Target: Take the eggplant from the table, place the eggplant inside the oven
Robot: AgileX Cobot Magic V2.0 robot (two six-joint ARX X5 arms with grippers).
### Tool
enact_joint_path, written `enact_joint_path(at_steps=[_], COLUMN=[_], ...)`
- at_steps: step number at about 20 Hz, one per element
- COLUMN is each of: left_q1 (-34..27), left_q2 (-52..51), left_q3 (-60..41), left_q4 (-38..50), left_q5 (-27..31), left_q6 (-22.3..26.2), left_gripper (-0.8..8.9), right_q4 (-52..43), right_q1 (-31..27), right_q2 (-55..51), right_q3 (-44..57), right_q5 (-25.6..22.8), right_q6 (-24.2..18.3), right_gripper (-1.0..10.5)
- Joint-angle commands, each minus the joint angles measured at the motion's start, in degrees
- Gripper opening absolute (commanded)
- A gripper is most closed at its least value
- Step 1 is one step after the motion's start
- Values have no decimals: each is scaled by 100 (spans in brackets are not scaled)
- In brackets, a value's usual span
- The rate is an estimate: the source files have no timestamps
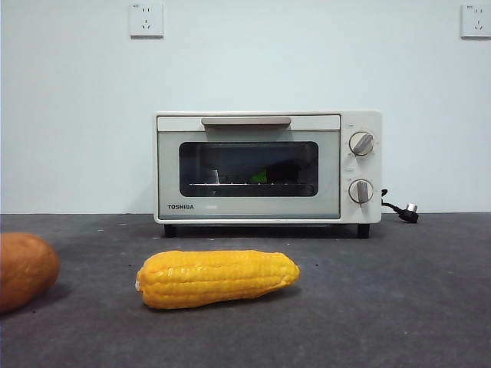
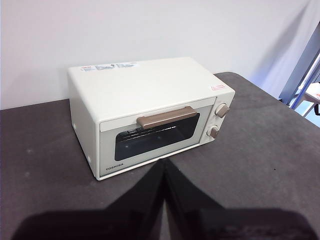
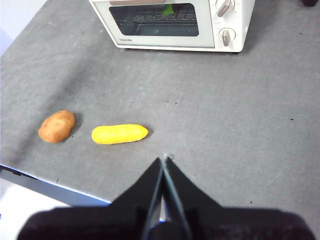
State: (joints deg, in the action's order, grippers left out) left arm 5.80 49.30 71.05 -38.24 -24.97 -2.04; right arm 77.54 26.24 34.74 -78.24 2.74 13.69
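Note:
The cream-white oven (image 1: 267, 166) stands at the back of the table (image 1: 399, 307) with its door closed. Through the glass window I see the eggplant (image 1: 260, 175) on the wire rack, mostly as its green stem cap; its dark body blends into the dark interior. The right wrist view shows the same green cap of the eggplant (image 3: 167, 9) inside the oven (image 3: 172, 22). My left gripper (image 2: 164, 163) is shut and empty, held high in front of the oven (image 2: 150, 117). My right gripper (image 3: 162, 160) is shut and empty, above the table's front part, near the corn.
A yellow corn cob (image 1: 217, 277) lies in front of the oven, with an orange-brown potato-like thing (image 1: 23, 270) to its left. The oven's plug and cord (image 1: 403, 209) lie at its right side. The table's front edge (image 3: 50, 187) shows in the right wrist view.

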Motion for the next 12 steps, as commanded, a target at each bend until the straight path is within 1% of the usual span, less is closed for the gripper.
enact_joint_path(at_steps=[1,12], left_q1=[13,15], left_q2=[-7,17], left_q3=[2,2], left_q4=[13,13], left_q5=[-7,-74], left_q6=[74,72], left_gripper=[-4,-4], right_q4=[140,140], right_q1=[4,4], right_q2=[-13,-4], right_q3=[42,42], right_q5=[-26,-26], right_q6=[-44,-44], right_gripper=[-12,-12])
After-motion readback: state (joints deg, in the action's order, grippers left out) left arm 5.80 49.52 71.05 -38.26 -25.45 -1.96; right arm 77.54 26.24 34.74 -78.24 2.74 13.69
